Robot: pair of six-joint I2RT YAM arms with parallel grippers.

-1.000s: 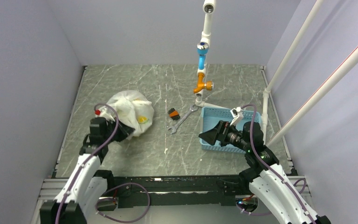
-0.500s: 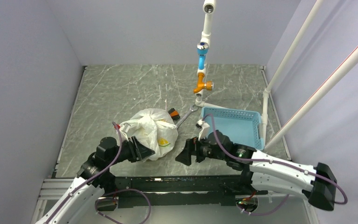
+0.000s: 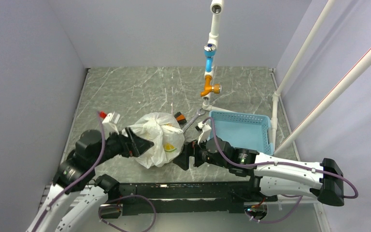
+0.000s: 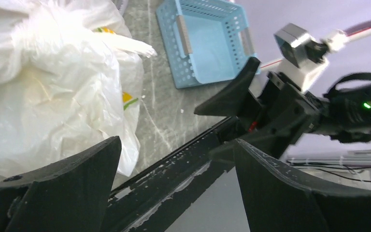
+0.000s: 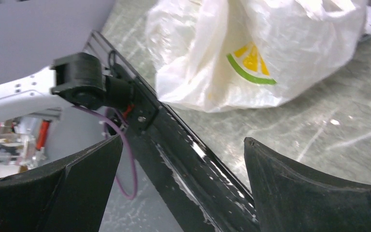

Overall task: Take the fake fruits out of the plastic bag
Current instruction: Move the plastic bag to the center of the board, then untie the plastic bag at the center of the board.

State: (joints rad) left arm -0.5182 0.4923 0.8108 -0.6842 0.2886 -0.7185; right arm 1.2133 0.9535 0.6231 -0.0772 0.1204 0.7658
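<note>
The plastic bag (image 3: pixel 158 137) rests at the counter's (image 3: pixel 125 87) near edge. The left gripper (image 3: pixel 144 144) and right gripper (image 3: pixel 179 160) flank it, each with its 2 fingers apart.

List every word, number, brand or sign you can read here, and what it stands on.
No readable text in any view.
The thin translucent white plastic bag carries only a yellow-green lemon-slice print, a picture without lettering.
The light blue slotted plastic basket shows no label.

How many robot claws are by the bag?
2. The left gripper is left of the plastic bag, the right gripper right of it; both open, neither hidden.
</note>
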